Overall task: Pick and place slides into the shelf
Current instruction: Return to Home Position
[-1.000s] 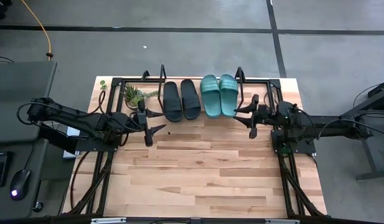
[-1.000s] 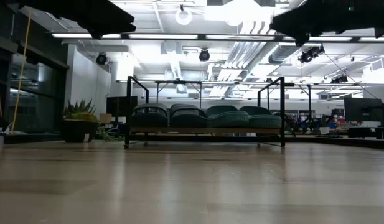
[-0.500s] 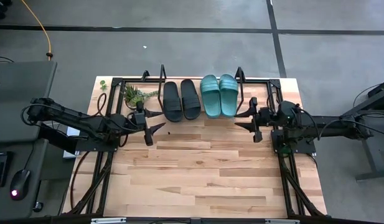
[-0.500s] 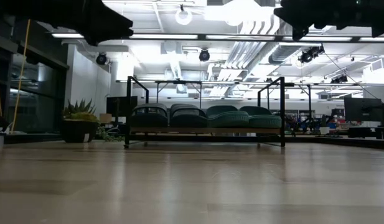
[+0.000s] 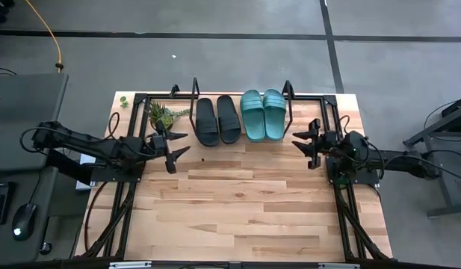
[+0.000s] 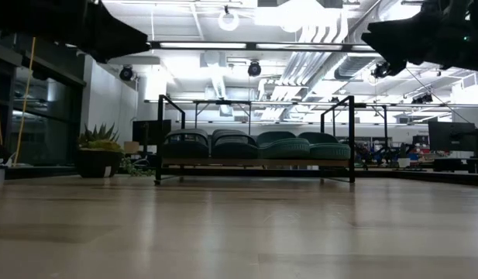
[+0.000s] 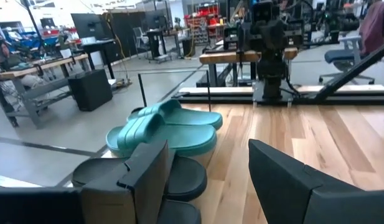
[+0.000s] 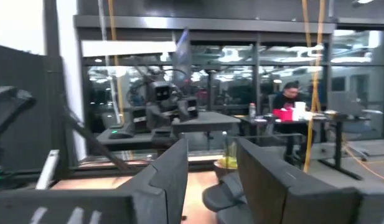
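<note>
The shelf (image 5: 289,97) stands at the table's far edge, its board (image 6: 254,163) between black wire end frames. Two black slides (image 5: 217,119) and two teal slides (image 5: 263,114) lie side by side on the board, soles down. The left wrist view shows the teal slides (image 7: 170,127) and black slides (image 7: 179,177) ahead of my fingers. My left gripper (image 5: 172,143) hovers open near the shelf's left end. My right gripper (image 5: 311,140) hovers open off its right end. Neither holds anything.
A small potted plant (image 5: 160,114) stands on the table by the shelf's left end, close to my left gripper, and shows again as the plant (image 6: 99,151) in the low view. Black frame rails (image 5: 342,209) run along the table's left and right sides. Bare wood (image 5: 237,202) fills the near half.
Both grippers have moved a little apart, open and holding nothing. The left one has moved toward the table's left edge and a little toward the far edge, the right one toward the right edge. The slides have stayed in place on the shelf.
</note>
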Tool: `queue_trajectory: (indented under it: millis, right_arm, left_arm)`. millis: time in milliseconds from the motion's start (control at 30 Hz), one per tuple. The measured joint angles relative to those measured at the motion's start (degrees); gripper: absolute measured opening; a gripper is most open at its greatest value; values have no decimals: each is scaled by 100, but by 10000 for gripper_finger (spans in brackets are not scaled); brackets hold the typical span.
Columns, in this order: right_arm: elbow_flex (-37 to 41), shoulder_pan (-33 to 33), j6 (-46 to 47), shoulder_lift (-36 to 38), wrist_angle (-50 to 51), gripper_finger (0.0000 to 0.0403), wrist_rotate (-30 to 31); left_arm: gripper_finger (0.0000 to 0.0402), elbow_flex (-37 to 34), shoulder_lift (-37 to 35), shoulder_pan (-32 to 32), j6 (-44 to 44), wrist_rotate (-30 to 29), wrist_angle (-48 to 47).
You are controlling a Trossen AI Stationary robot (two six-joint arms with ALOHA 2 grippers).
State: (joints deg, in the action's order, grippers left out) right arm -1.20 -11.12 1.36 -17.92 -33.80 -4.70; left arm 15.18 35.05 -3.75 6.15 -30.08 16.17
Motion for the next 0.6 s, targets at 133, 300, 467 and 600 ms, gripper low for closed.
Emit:
queue_trajectory:
  millis: [133, 300, 467, 600]
  right_arm:
    - [-27, -101, 16, 362, 202, 128, -350]
    - [-34, -132, 16, 621, 503, 128, -432]
    - [-34, -224, 16, 683, 702, 128, -430]
    - [-34, -308, 30, 684, 800, 128, -431]
  left_arm:
    - [207, 2, -400, 0, -39, 83, -349]
    - [207, 2, -771, 0, -61, 216, -954]
    - [207, 2, -1140, 0, -146, 344, -1352]
    - [207, 2, -1415, 0, -147, 494, -1494]
